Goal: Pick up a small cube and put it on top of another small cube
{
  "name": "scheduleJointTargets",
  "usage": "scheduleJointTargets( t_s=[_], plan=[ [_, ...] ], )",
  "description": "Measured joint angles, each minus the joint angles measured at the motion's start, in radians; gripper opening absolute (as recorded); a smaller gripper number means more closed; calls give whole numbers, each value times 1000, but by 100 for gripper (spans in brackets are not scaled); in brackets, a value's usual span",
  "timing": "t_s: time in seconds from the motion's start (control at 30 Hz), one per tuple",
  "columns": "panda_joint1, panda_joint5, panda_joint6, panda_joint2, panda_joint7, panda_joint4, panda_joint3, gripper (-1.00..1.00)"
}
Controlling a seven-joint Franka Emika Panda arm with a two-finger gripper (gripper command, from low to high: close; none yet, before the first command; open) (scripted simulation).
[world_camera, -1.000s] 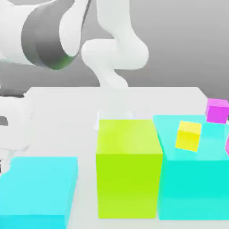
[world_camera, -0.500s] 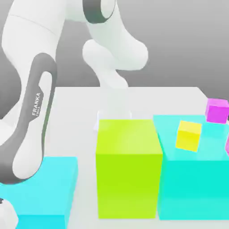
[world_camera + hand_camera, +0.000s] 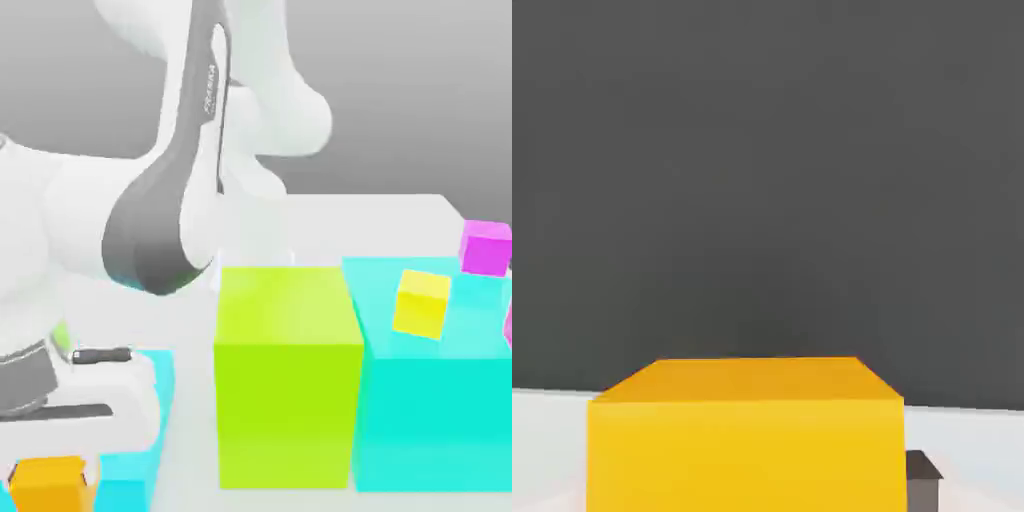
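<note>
- Grey backdrop behind a white table [image 3: 380, 215].
- Small orange cube [image 3: 48, 484] sits low at the exterior view's left, under the arm's hand, by a cyan block [image 3: 125, 480].
- Jaws pinch that orange cube.
- Lime block [image 3: 288, 375] and yellow cube [image 3: 421, 303] stand apart.

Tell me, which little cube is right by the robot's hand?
The orange cube, low at the exterior view's left under the hand. The yellow cube and magenta cube sit far off at the right.
</note>
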State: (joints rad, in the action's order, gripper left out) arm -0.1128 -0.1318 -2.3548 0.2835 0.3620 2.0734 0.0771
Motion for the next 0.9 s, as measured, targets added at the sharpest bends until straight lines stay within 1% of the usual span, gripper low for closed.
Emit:
scheduleJointTargets(
  t_s=[0.17, 0.3, 0.4, 0.63, 0.7, 0.77, 0.8, 0.9],
  plan=[
    [124, 15, 77, -170, 32, 88, -104, -100],
    [317, 14, 164, -343, 57, 170, -188, -100],
    [375, 8, 219, -455, 70, 226, -237, -100],
    [544, -32, 345, -715, 75, 353, -389, -100],
    [567, -40, 313, -730, 75, 398, -415, -100],
    [571, -45, 240, -709, 77, 450, -433, -100],
    [571, -47, 204, -696, 77, 473, -440, 100],
    [571, -47, 204, -696, 77, 473, -440, 100]
  ],
)
